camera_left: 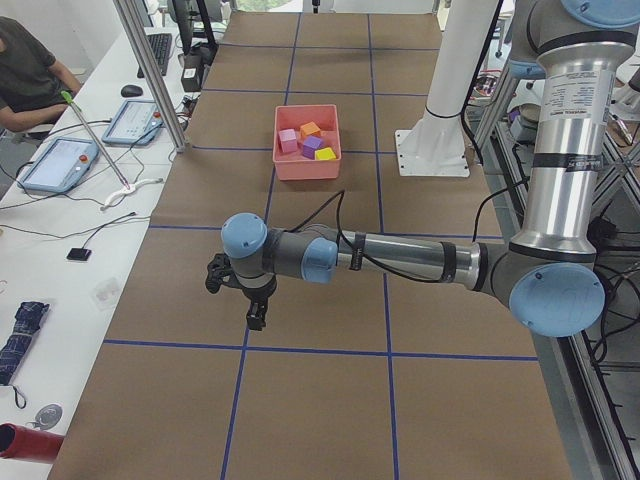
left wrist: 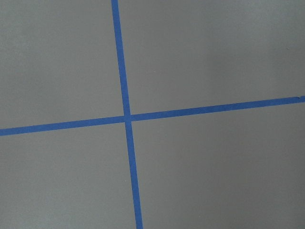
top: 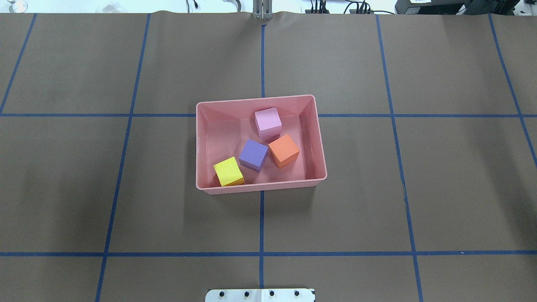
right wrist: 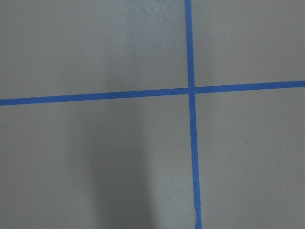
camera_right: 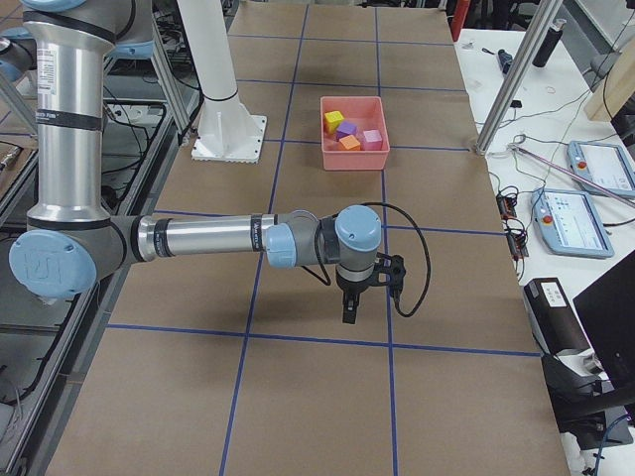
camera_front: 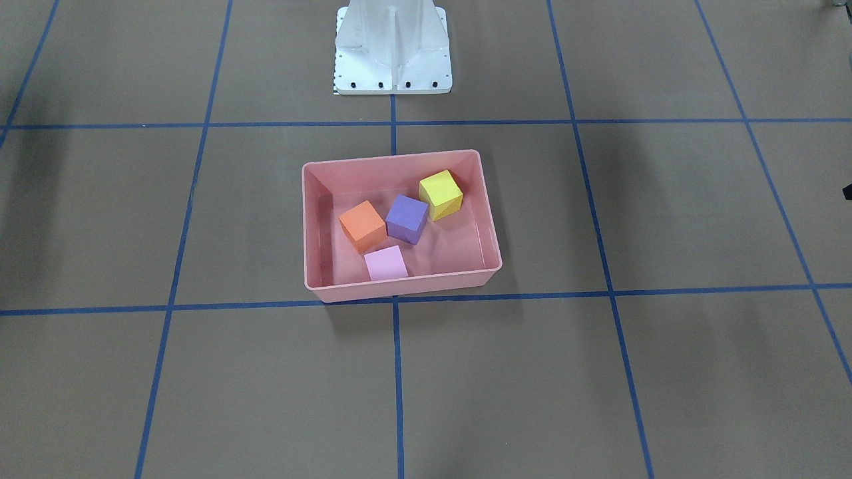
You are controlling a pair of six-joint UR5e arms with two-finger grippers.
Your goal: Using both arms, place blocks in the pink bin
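Since all four cubes lie inside the tray, the step in hand reads as closing out: no pick remains, and doing it well likely means parking both arms away from the tray without nudging it.

1. Brown paper-covered counter [top: 63, 188], gridded with blue tape [top: 262, 218]. No loose cube shows on it in any view.
2. Grey-silver jointed left arm with light blue joint caps [camera_left: 400, 260]: stretched low over the counter, well apart from the tray, at the table end on the robot's left. Its black two-finger left pincer [camera_left: 256, 320] points down; it shows only in a side view, so open or closed cannot be told. Its wrist camera shows only bare counter and a tape crossing.
3. Matching right arm [camera_right: 208, 238]: mirrored at the opposite end. Black right pincer [camera_right: 349, 312], pointing down; state likewise cannot be told.
4. Shallow rectangular salmon-pink plastic bin [top: 260, 187]: mid-counter, upright, straddling a tape line. Contents, four:
 - light pink matte cube [top: 268, 121], near the wall away from the robot;
 - orange matte cube [top: 284, 150], just beside the pink one;
 - purple matte cube [top: 254, 155], centre, touching or nearly touching the orange one;
 - yellow matte cube [top: 228, 171], in the corner nearest the robot, on its left.
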